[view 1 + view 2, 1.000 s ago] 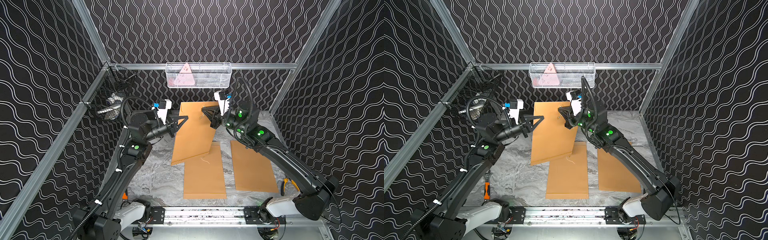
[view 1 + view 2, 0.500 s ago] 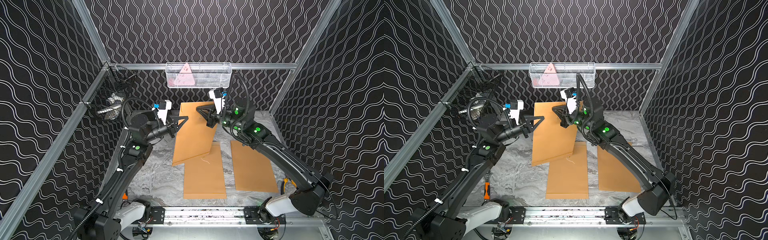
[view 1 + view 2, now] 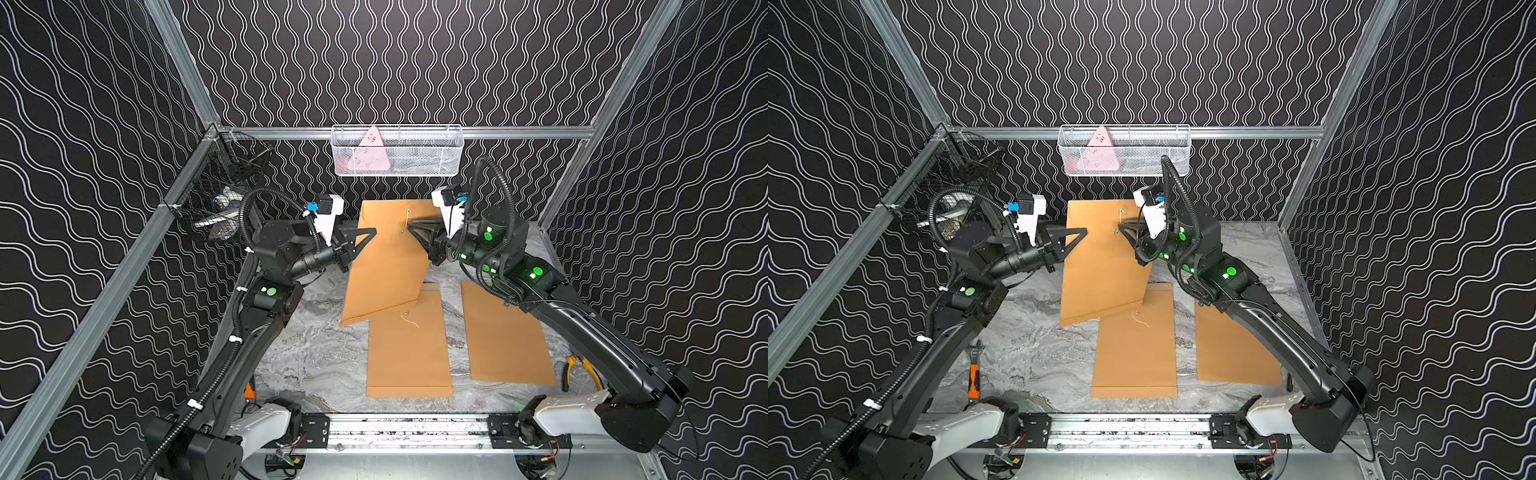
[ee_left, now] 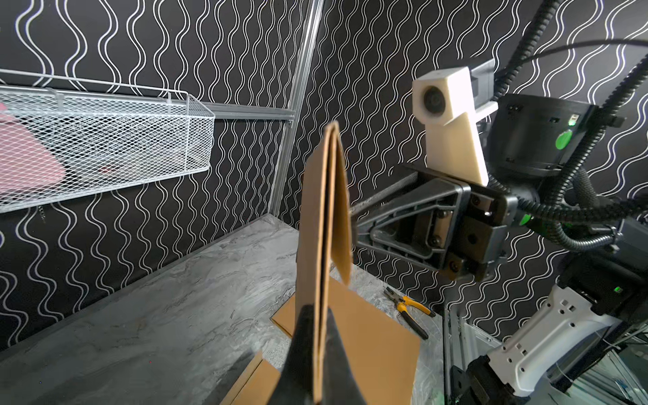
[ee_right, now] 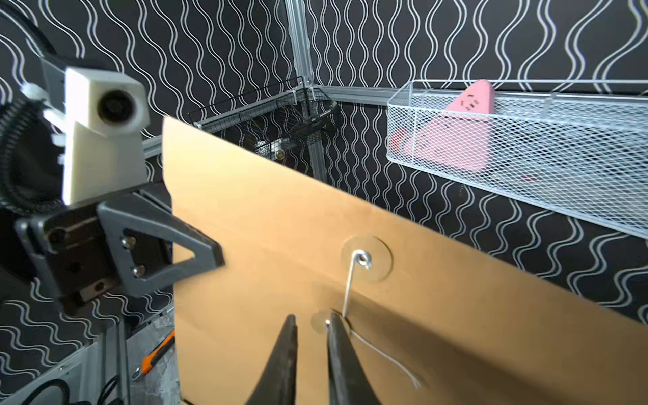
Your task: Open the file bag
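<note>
The file bag point(image 3: 386, 266) point(image 3: 1104, 266) is a brown kraft envelope held upright above the table. My left gripper point(image 3: 374, 230) point(image 4: 319, 312) is shut on its left edge, and its two layers point(image 4: 322, 217) show between the fingers. A white string point(image 5: 350, 284) runs from the upper paper washer point(image 5: 366, 259) down to the lower washer point(image 5: 321, 322), and a loose tail trails off. My right gripper point(image 5: 310, 317) point(image 3: 409, 226) stands slightly open at the lower washer. One fingertip point(image 5: 335, 326) lies against the string; the gap between the fingers is empty.
Two more brown bags lie flat on the marble table, one in the middle point(image 3: 409, 345) and one to the right point(image 3: 505, 336). Yellow-handled pliers point(image 3: 582, 370) lie at the right edge. A white mesh basket point(image 3: 397, 151) and a black wire basket point(image 3: 224, 195) hang on the walls.
My right gripper has shifted a little right along the bag's face to the string closure, and its jaws have parted from shut to a narrow gap. The left gripper still holds the bag.
</note>
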### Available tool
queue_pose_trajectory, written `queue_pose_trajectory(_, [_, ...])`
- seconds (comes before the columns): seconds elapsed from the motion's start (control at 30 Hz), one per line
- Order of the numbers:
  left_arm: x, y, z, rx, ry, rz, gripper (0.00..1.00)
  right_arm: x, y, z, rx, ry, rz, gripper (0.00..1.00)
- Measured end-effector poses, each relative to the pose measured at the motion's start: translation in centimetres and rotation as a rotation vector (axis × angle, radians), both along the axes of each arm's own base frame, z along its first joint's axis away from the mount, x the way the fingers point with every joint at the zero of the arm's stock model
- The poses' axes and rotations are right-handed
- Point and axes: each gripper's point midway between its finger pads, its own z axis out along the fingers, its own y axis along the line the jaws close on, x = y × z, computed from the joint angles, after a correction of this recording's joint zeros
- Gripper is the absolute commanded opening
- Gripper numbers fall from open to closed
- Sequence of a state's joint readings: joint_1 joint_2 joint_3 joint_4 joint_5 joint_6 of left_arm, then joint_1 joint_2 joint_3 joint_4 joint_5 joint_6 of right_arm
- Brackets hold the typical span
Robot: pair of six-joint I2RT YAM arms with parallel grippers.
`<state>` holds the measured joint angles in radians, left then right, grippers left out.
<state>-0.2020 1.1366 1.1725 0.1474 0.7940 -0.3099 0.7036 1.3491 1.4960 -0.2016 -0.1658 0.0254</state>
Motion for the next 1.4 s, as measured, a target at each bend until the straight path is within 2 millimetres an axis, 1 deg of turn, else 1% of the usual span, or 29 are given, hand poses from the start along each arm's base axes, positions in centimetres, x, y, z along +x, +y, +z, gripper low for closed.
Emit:
queue_pose_trajectory(0.13, [-0.7,-0.2,0.9,0.037,-0.041,-0.019,0.00,0.8,-1.4,-2.2,-0.053,0.029,-0.062,0.26])
queue_pose_trajectory(0.2, [-1.3,-0.1,1.0,0.047,-0.065,-0.022,0.00,0.7,-2.0,-3.4,-0.062,0.049,-0.074,0.28])
queue_pose_trajectory(0.3, [-2.3,-0.2,1.1,0.058,-0.094,-0.046,0.00,0.7,-2.3,-3.9,-0.069,0.055,-0.080,0.30])
queue_pose_trajectory(0.4, [-3.3,-0.2,1.5,0.076,-0.135,-0.062,0.00,0.7,-2.2,-4.0,-0.076,0.048,-0.074,0.32])
queue_pose_trajectory(0.47, [-4.5,-0.2,1.9,0.088,-0.176,-0.082,0.00,0.7,-2.1,-4.1,-0.086,0.039,-0.070,0.34])
queue_pose_trajectory(0.57, [-5.8,-0.4,2.4,0.101,-0.224,-0.117,0.00,0.6,-1.8,-3.9,-0.090,0.020,-0.048,0.36])
queue_pose_trajectory(0.73, [-6.2,-0.7,2.3,0.109,-0.220,-0.161,0.00,0.6,-1.1,-4.0,-0.089,0.004,-0.014,0.37])
queue_pose_trajectory(0.93, [-6.7,-0.8,2.2,0.113,-0.224,-0.181,0.00,0.5,-0.4,-3.6,-0.082,-0.024,0.028,0.38])
queue_pose_trajectory(1.13, [-6.6,-0.9,2.0,0.115,-0.216,-0.188,0.00,0.1,0.3,-2.3,-0.067,-0.048,0.072,0.38])
queue_pose_trajectory(1.4, [-6.5,-0.9,1.9,0.110,-0.206,-0.189,0.00,-0.4,0.8,-1.7,-0.068,-0.068,0.117,0.37])
